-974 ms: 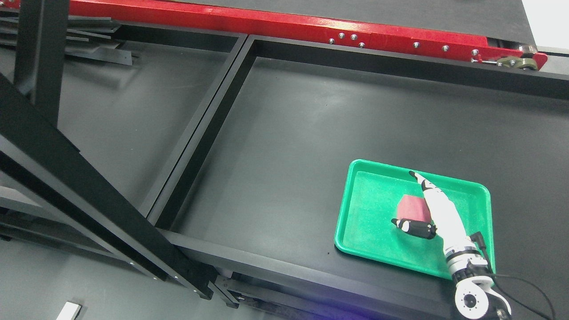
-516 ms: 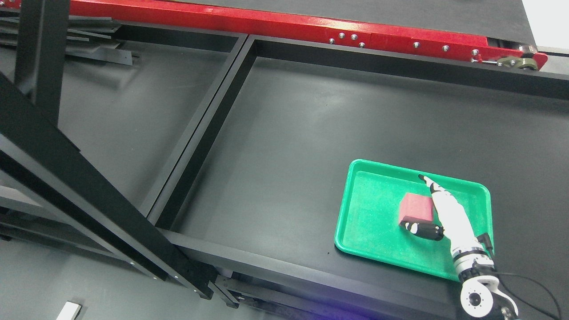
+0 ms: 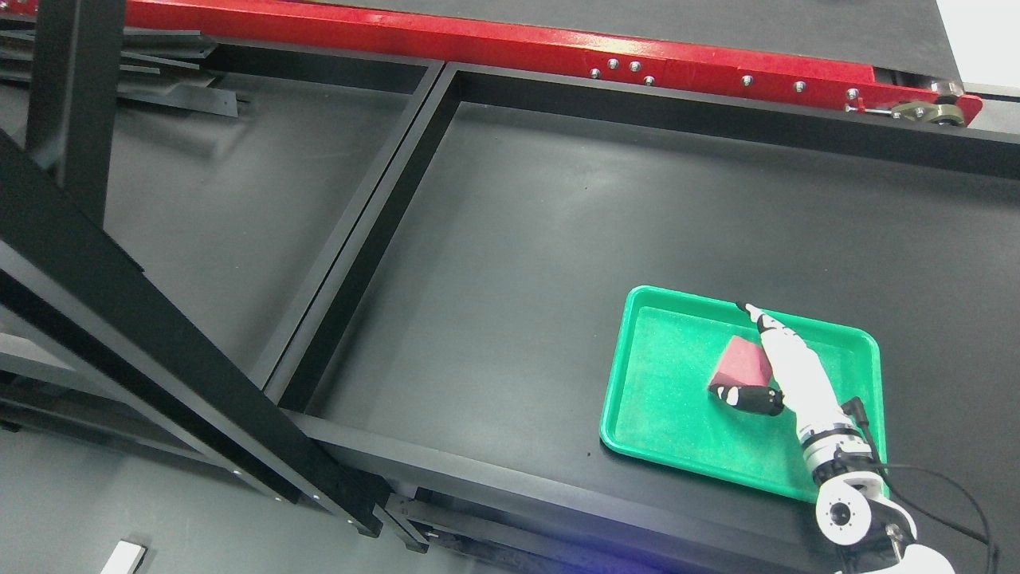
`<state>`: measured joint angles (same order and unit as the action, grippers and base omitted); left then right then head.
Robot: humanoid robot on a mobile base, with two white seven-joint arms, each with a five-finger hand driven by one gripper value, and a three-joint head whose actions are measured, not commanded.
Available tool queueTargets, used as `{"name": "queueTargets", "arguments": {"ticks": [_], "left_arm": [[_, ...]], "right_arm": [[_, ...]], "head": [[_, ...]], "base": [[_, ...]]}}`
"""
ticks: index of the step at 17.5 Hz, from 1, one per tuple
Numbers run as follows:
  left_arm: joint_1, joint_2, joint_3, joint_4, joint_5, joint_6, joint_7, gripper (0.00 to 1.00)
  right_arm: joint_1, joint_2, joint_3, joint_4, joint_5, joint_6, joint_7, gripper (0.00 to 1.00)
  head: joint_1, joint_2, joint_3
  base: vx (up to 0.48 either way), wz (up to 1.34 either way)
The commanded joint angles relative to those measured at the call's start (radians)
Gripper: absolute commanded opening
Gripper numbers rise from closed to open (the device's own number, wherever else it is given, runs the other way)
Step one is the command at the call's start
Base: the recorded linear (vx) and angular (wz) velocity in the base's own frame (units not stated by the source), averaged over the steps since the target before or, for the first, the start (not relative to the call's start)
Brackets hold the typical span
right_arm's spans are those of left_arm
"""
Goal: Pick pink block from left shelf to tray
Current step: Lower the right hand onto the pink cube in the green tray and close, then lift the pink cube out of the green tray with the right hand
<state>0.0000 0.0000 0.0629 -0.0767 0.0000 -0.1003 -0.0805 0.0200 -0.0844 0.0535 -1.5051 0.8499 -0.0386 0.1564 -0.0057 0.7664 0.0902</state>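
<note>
One pink block (image 3: 741, 361), one green tray (image 3: 661, 375) and one robot hand, the right hand (image 3: 777, 371), are counted in the head view. The block is located inside the tray, in its middle part, on the black shelf surface (image 3: 558, 263). It is seen tilted, with one corner raised toward the far rim; its long axis cannot be determined. The block's right edge is hidden behind the white hand. The extended fingers (image 3: 753, 317) are laid along the block's right side, and the dark thumb (image 3: 737, 396) is set against its near edge, so the block is held between them. The right arm is cut off at the lower right corner. A red rail (image 3: 478, 36) with bolts is noted across the top.
</note>
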Motion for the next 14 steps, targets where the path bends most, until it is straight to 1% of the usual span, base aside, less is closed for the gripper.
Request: {"name": "queueTargets", "arguments": {"ticks": [1,3,6,7,9,10,11,12,13,14], "left_arm": [[0.009,0.017,0.0,0.0,-0.002,-0.001,0.001,1.0],[0.009,0.017,0.0,0.0,-0.002,-0.001,0.001,1.0],[0.009,0.017,0.0,0.0,-0.002,-0.001,0.001,1.0],[0.009,0.017,0.0,0.0,-0.002,-0.001,0.001,1.0],[0.009,0.017,0.0,0.0,-0.002,-0.001,0.001,1.0],[0.009,0.017,0.0,0.0,-0.002,-0.001,0.001,1.0],[0.009,0.017,0.0,0.0,-0.002,-0.001,0.001,1.0],[0.009,0.017,0.0,0.0,-0.002,-0.001,0.001,1.0],[0.009,0.017,0.0,0.0,-0.002,-0.001,0.001,1.0],[0.009,0.017,0.0,0.0,-0.002,-0.001,0.001,1.0]], "right_arm": [[0.012,-0.029,0.054,0.082,0.001,-0.003,0.002,0.97],[0.009,-0.066,0.065,0.095,0.001,0.0,0.002,0.97],[0.008,-0.069,0.066,0.103,0.001,0.006,-0.001,0.96],[0.008,-0.069,0.066,0.105,0.001,0.025,-0.004,0.93],[0.003,-0.069,0.066,0.105,0.0,0.066,-0.006,0.74],[-0.003,-0.069,0.066,0.105,0.0,0.068,-0.008,0.58],[-0.003,-0.069,0.065,0.105,-0.002,0.068,-0.008,0.44],[-0.002,-0.069,0.065,0.103,-0.005,0.065,-0.008,0.33],[-0.002,-0.069,0.065,0.103,-0.014,0.06,-0.008,0.14],[-0.003,-0.069,0.062,0.103,-0.014,0.048,-0.008,0.03]], "head": [[0.0,0.0,0.0],[0.0,0.0,0.0],[0.0,0.0,0.0],[0.0,0.0,0.0],[0.0,0.0,0.0],[0.0,0.0,0.0],[0.0,0.0,0.0],[0.0,0.0,0.0],[0.0,0.0,0.0],[0.0,0.0,0.0]], "base": [[0.0,0.0],[0.0,0.0],[0.0,0.0],[0.0,0.0],[0.0,0.0],[0.0,0.0],[0.0,0.0],[0.0,0.0],[0.0,0.0],[0.0,0.0]]}}
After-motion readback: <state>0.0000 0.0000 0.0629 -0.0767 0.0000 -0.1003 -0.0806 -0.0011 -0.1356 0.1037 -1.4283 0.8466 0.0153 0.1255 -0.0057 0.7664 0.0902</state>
